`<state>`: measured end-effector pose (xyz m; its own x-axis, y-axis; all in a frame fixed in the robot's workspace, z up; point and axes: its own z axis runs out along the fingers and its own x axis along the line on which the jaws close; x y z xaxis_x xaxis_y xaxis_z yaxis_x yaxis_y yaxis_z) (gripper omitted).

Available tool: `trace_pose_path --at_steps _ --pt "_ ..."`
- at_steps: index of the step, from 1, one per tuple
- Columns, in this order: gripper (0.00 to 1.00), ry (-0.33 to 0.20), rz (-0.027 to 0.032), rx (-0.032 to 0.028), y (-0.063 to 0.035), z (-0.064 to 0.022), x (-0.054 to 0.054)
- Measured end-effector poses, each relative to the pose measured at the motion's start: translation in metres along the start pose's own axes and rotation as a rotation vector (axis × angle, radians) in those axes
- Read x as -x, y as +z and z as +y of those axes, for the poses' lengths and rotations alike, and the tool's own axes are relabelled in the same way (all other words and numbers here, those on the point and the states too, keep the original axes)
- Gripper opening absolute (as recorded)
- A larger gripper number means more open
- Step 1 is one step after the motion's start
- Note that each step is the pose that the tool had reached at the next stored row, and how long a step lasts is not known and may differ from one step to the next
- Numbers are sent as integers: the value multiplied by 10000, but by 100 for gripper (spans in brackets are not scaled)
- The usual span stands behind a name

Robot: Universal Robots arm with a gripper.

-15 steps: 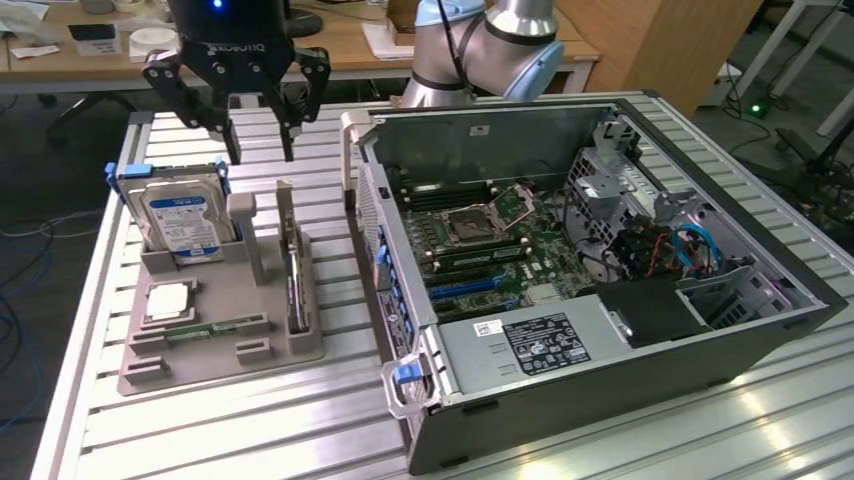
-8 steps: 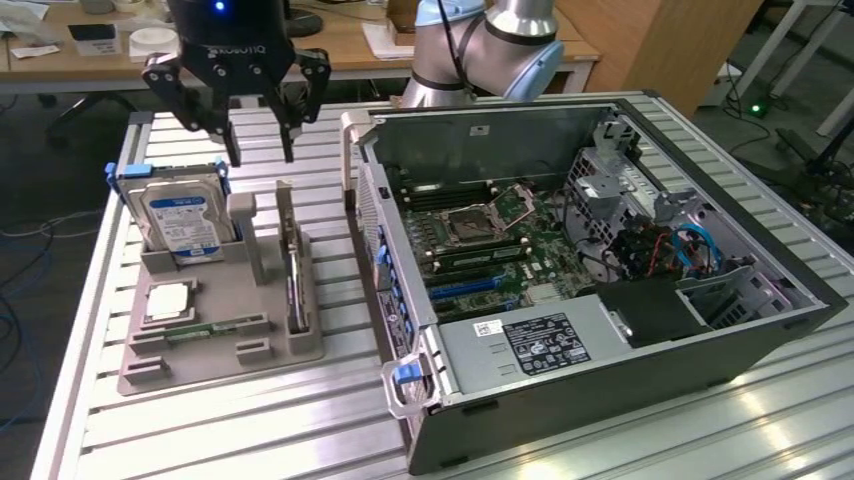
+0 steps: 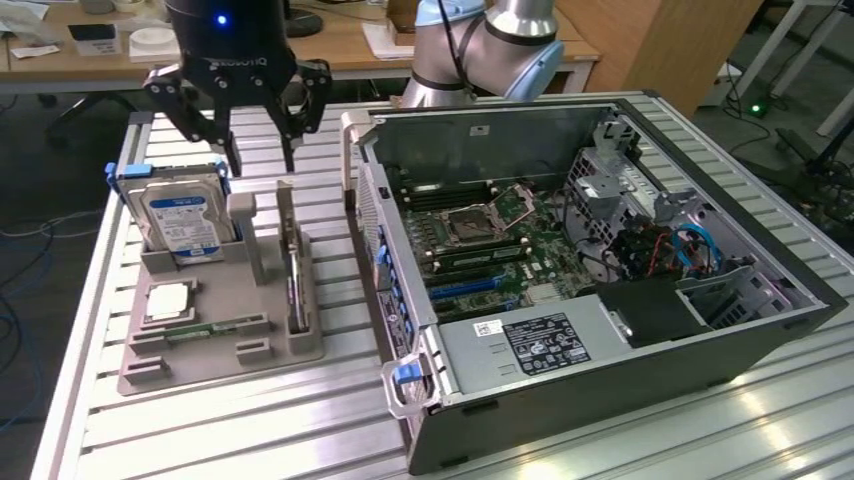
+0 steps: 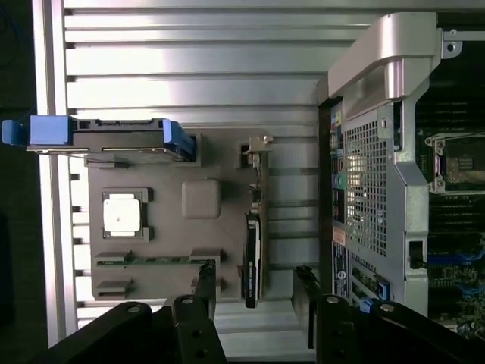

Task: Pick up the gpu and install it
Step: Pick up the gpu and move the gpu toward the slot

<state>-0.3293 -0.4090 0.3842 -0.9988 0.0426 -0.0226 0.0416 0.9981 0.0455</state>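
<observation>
We are looking at a ribbed aluminium table (image 3: 240, 430) with desks behind it, where an open computer case (image 3: 601, 330) is lying on its side. A grey tray (image 3: 200, 355) is sitting just beside the case. From the exterior view we are getting the motherboard (image 3: 487, 240) inside the case and the gripper (image 3: 260, 160) hanging above the tray's far end, its fingers spread wide and gripping nothing. From the wrist view we are looking straight down on the gpu (image 4: 252, 262), seeing its thin top edge lying between the two fingers. The gpu is standing on edge in the tray slot nearest the case. Its long axis is running parallel to the case's side wall, and its silver bracket is pointing toward the tray's end where the hard drive (image 3: 187, 220) is standing.
</observation>
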Motion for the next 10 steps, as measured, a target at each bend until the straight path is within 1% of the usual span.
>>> trace_pose_path --at_steps 4,8,10 --pt "53 -3 8 0 73 -10 0" --pt "53 -2 16 -1 143 -46 4" --pt "53 -1 20 -1 180 -51 9"
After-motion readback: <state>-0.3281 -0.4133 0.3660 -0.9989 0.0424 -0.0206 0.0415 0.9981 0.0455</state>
